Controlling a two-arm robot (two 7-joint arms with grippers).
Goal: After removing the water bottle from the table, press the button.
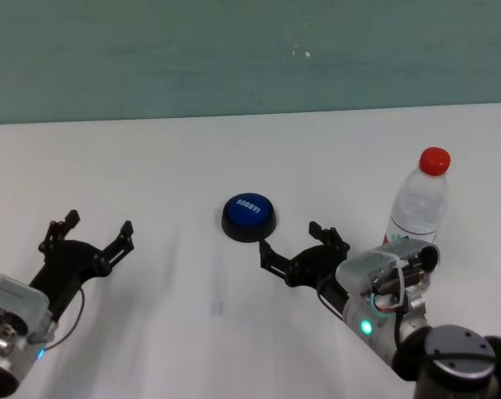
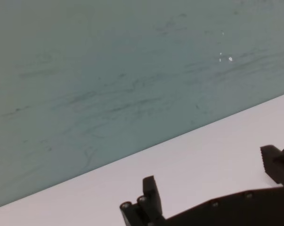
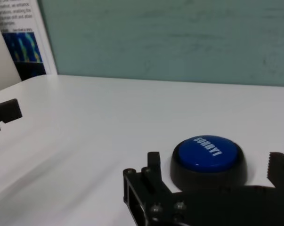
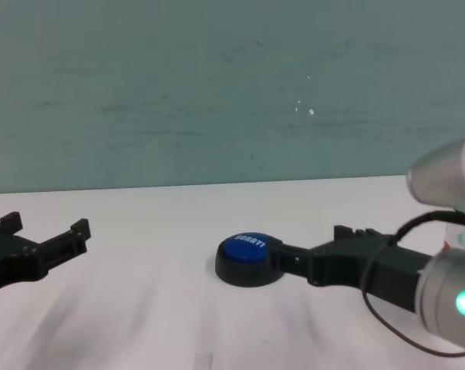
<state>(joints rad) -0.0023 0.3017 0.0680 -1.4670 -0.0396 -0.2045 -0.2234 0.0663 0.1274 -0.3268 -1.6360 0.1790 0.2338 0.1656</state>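
The water bottle (image 1: 422, 204), clear with a red cap, stands upright on the white table (image 1: 150, 166) at the right. The blue dome button (image 1: 248, 214) on its black base sits near the middle. My right gripper (image 1: 293, 241) is open and low over the table, between the button and the bottle, its fingers empty. In the right wrist view the button (image 3: 207, 153) lies just beyond the right gripper (image 3: 216, 165), between its spread fingers. My left gripper (image 1: 99, 224) rests open and empty at the left, well away from both things.
A teal wall runs behind the table's far edge. A poster (image 3: 19, 42) hangs past the table's left end. The left gripper's fingertip (image 3: 7, 110) shows far off in the right wrist view. Bare tabletop stretches between the two arms.
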